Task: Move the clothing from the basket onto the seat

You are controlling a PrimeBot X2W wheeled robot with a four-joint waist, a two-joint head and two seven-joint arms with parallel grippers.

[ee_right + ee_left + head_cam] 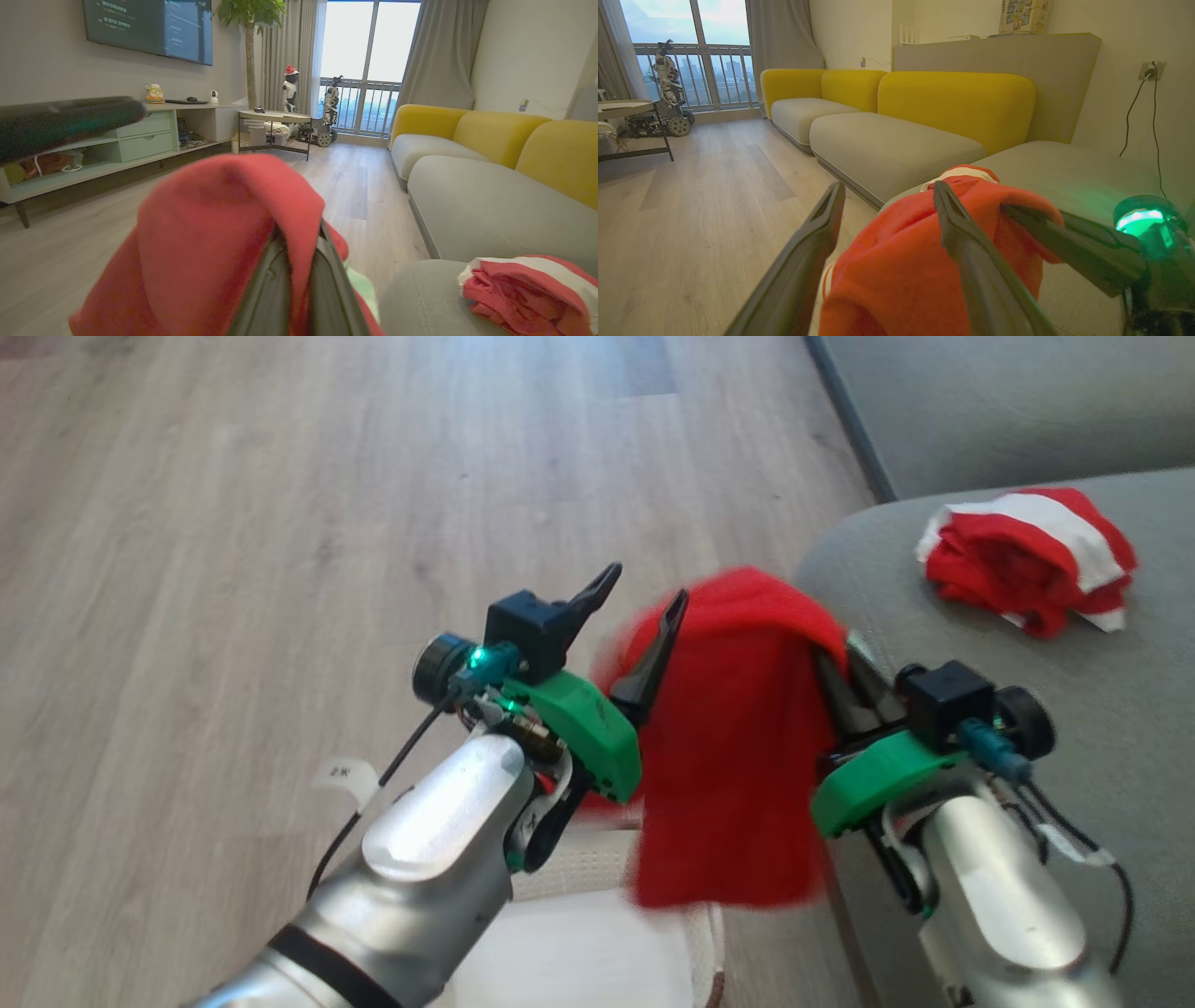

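Red jersey (738, 747): off the ground, draped over the closed fingers of the right gripper (845, 681) and hanging straight down in one loose fold. Outline blurred in the head view. Its top sits at the rounded corner of the seat (1074, 728); its lower hem hangs over the basket (717, 952), of which a white wall and a strip of brown rim show at the bottom edge.

Right gripper: jaws pressed together with cloth pinched between them. The right wrist view shows the two dark fingers (280, 284) side by side and the fabric (210, 224) folded over their tips.

Left gripper (639, 602): jaws spread wide, holding nothing. One finger lies against the jersey's left edge, the other stands clear over the floor (280, 523). In the left wrist view the fingers (822, 224) frame the red cloth (896, 266).

Second jersey (1027, 560): red with white trim, crumpled in a heap on the seat cushion, well apart from the held one.

Seat: grey-green upholstery, to the robot's right. Floor: pale wood planks.
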